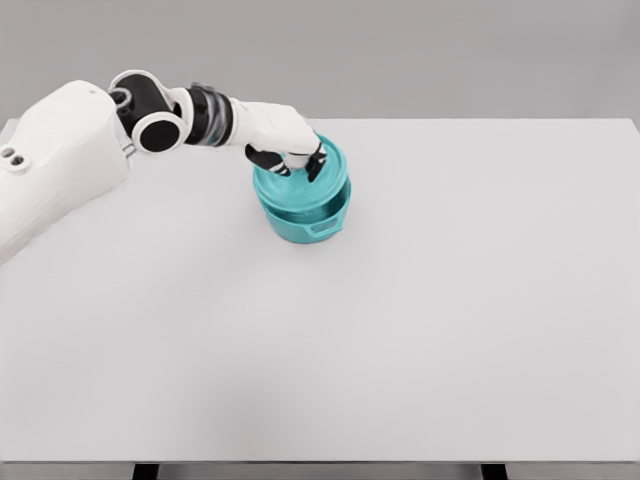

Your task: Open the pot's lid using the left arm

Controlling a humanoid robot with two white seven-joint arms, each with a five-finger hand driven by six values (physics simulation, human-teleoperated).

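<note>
Teal pot on white desk, left of centre toward the far edge, lid on top and slightly tilted, left robot hand reaching over it, fingers curled down onto the lid

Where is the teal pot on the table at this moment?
In the head view, the teal pot stands on the white table, left of centre near the far edge, with the left hand on its lid.
</note>
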